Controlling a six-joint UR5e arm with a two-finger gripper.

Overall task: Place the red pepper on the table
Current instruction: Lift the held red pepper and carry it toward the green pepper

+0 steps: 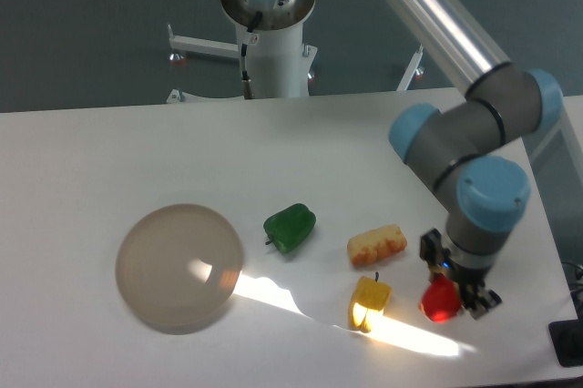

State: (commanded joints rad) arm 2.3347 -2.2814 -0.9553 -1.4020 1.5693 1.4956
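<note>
At the left a round grey disc (179, 267) lies on the table (109, 160), then a green pepper (290, 227), a yellow-orange block (376, 245) and a yellow pepper (368, 302). My arm bends down at lower right, my gripper (448, 295) clamped on the red pepper (439, 301), just beside the yellow one, near the table's front edge, with bare white tabletop to its right.
</note>
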